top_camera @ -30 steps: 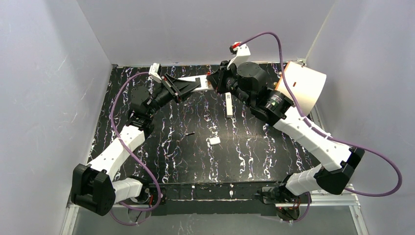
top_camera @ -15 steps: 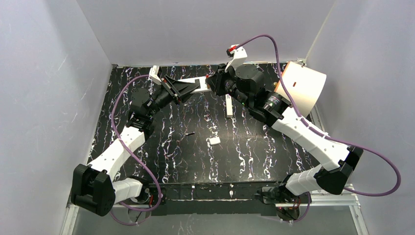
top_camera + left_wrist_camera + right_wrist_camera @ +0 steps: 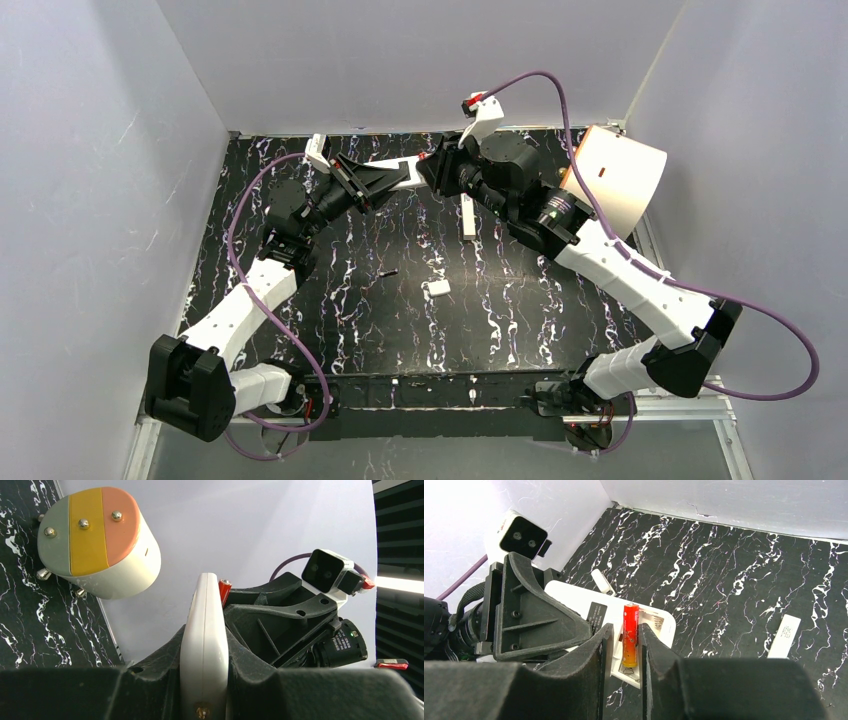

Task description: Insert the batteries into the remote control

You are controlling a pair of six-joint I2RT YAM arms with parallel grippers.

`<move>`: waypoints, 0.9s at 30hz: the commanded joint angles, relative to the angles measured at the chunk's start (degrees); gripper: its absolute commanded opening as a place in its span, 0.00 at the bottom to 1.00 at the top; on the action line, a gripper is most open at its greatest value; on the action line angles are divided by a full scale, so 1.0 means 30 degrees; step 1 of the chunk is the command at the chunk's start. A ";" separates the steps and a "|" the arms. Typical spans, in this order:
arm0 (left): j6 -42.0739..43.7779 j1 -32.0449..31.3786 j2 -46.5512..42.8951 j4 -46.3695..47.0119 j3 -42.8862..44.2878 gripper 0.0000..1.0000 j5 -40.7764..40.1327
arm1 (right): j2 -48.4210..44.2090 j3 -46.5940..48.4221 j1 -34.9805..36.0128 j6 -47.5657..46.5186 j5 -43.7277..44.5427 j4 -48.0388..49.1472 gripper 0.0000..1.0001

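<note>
My left gripper (image 3: 385, 177) (image 3: 204, 647) is shut on the white remote control (image 3: 400, 170) (image 3: 204, 630), gripping its two broad faces and holding it above the back of the table. The battery compartment faces my right gripper (image 3: 432, 170) (image 3: 623, 640). An orange-red battery (image 3: 630, 635) (image 3: 224, 589) lies in the remote control's (image 3: 574, 597) open compartment between the right fingers. White plastic shows between the left finger and the battery, so the jaws stand open around it. A second, dark battery (image 3: 387, 272) lies on the black marbled table (image 3: 330, 300).
A second slim white remote (image 3: 467, 216) (image 3: 785, 636) lies just beneath the right wrist. A small white oblong piece (image 3: 438, 288) lies mid-table. A white drum with an orange and yellow end (image 3: 620, 180) (image 3: 95, 540) lies on its side at the back right corner. Grey walls enclose the table.
The right gripper has shifted slightly left toward the remote control, and its jaws have spread apart off the battery. The left arm and remote control have stayed put.
</note>
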 commanded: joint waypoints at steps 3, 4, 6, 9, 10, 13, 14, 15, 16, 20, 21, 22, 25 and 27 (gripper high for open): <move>-0.0118 -0.0072 -0.0610 0.1330 0.0087 0.00 -0.0109 | -0.0418 0.0982 0.0037 0.0096 0.0675 0.0047 0.36; -0.0124 -0.0058 -0.0610 0.1328 0.0087 0.00 -0.0099 | -0.0455 0.0941 0.0055 0.0053 0.0800 0.0074 0.39; -0.0124 -0.0050 -0.0610 0.1328 0.0087 0.00 -0.0101 | -0.0601 0.0826 0.0041 0.0015 0.1040 0.0139 0.44; -0.0140 -0.0061 -0.0582 0.1328 0.0116 0.00 -0.0094 | -0.0750 0.0701 0.0054 -0.0036 0.1084 0.0390 0.48; -0.0153 -0.0042 -0.0580 0.1335 0.0116 0.00 -0.0104 | -0.0756 0.0734 0.0057 -0.0014 0.1060 0.0424 0.48; -0.0155 -0.0070 -0.0580 0.1329 0.0116 0.00 -0.0109 | -0.0883 0.0736 0.0053 0.0134 0.0908 0.0609 0.49; -0.0155 -0.0066 -0.0580 0.1328 0.0116 0.00 -0.0102 | -0.0963 0.0723 0.0054 0.0227 0.0884 0.0690 0.49; -0.0155 -0.0069 -0.0580 0.1328 0.0131 0.00 -0.0098 | -0.1057 0.0663 0.0043 0.0316 0.0853 0.0791 0.49; -0.0129 -0.0054 -0.0595 0.1328 0.0129 0.00 -0.0104 | -0.1183 0.0597 0.0052 0.0440 0.0844 0.0929 0.50; -0.0114 -0.0065 -0.0635 0.1328 0.0146 0.00 -0.0129 | -0.2376 -0.0050 -0.0007 0.2155 0.1119 0.2021 0.67; -0.0113 -0.0069 -0.0664 0.1328 0.0146 0.00 -0.0153 | -0.2941 -0.0759 -0.0016 0.3056 0.1075 0.2782 0.73; -0.0072 -0.0054 -0.0704 0.1328 0.0160 0.00 -0.0155 | -0.3443 -0.1426 -0.0003 0.3694 0.0956 0.3778 0.78; -0.0068 -0.0047 -0.0755 0.1328 0.0172 0.00 -0.0182 | -0.4336 -0.2429 -0.0004 0.5084 0.0830 0.5552 0.85; -0.0072 -0.0065 -0.0807 0.1328 0.0190 0.00 -0.0226 | -0.4573 -0.2571 -0.0002 0.5746 0.1180 0.5449 0.88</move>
